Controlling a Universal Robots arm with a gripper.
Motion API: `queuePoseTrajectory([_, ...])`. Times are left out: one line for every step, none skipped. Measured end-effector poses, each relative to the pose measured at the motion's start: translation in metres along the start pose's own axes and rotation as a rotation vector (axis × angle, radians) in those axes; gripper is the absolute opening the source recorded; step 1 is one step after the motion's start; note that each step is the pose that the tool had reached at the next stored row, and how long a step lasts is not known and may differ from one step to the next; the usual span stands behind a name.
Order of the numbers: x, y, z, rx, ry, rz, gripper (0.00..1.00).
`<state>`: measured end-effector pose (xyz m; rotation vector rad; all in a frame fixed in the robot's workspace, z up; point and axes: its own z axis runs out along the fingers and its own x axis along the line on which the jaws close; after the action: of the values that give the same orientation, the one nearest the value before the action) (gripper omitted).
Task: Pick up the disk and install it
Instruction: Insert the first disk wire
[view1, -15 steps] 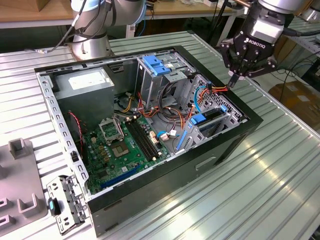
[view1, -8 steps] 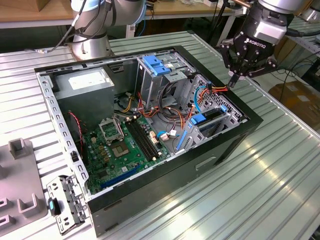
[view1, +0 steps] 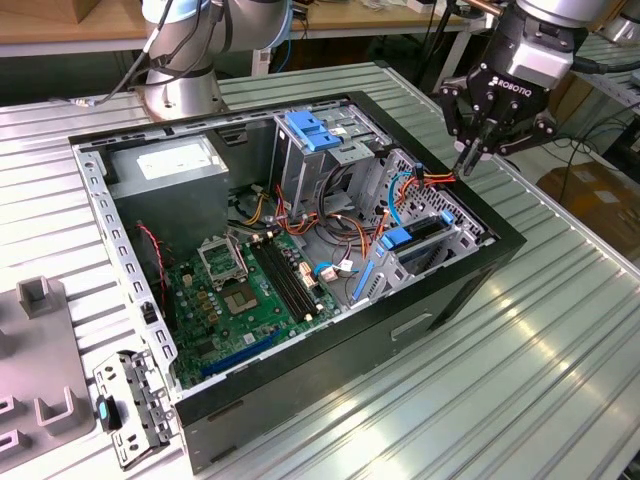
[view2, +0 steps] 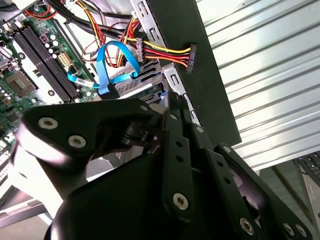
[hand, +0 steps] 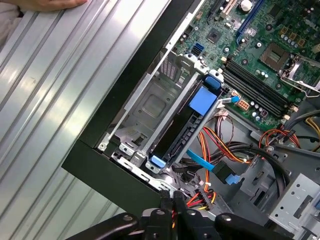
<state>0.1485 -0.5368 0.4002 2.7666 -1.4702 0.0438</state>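
We found the gripper with its fingers pressed together and nothing visible between them, hanging over the corner of the open computer case. Just beside its fingertips lay the yellow, red and black power connector. Just below the gripper, the disk sat on edge in the drive cage, its blue carrier rails showing at the ends. A blue data cable looped close by. Farther from the gripper lay the green motherboard, and the ribbed metal table spread around the case.
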Motion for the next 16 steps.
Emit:
queuePoseTrajectory([0.0,0.0,0.0,0.0,0.0,0.0,0.17])
queuePoseTrajectory([0.0001,-0.0001,0.0,0.0,0.0,-0.001,0.24])
queuePoseTrajectory([0.0007,-0.0015,0.0001,0.0001,-0.0001,-0.006,0.24])
queuePoseTrajectory([0.002,-0.004,0.0004,0.0005,-0.0002,-0.016,0.24])
queuePoseTrajectory([0.0027,-0.0058,0.001,0.0006,-0.0003,-0.02,0.24])
queuePoseTrajectory([0.0029,-0.0069,0.0018,0.0009,0.0,-0.023,0.24])
queuePoseTrajectory([0.0029,-0.0083,0.0034,0.002,0.001,-0.031,0.24])
queuePoseTrajectory([0.0027,-0.0089,0.005,0.003,0.0024,-0.045,0.24])
queuePoseTrajectory([0.0027,-0.009,0.0059,0.0034,0.0027,-0.058,0.24])
queuePoseTrajectory([0.0027,-0.0091,0.0067,0.0037,0.0029,-0.073,0.24])
queuePoseTrajectory([0.0028,-0.0093,0.008,0.0042,0.0033,-0.097,0.24])
queuePoseTrajectory([0.0034,-0.0109,0.0092,0.0046,0.0033,-0.108,0.24])
queuePoseTrajectory([0.0041,-0.013,0.0101,0.0048,0.0032,-0.11,0.24])
queuePoseTrajectory([0.0052,-0.0182,0.0117,0.0047,0.0035,-0.113,0.24])
queuePoseTrajectory([0.0044,-0.0221,0.0134,0.0049,0.0033,-0.117,0.24])
queuePoseTrajectory([0.003,-0.0242,0.0151,0.0051,0.0031,-0.125,0.24])
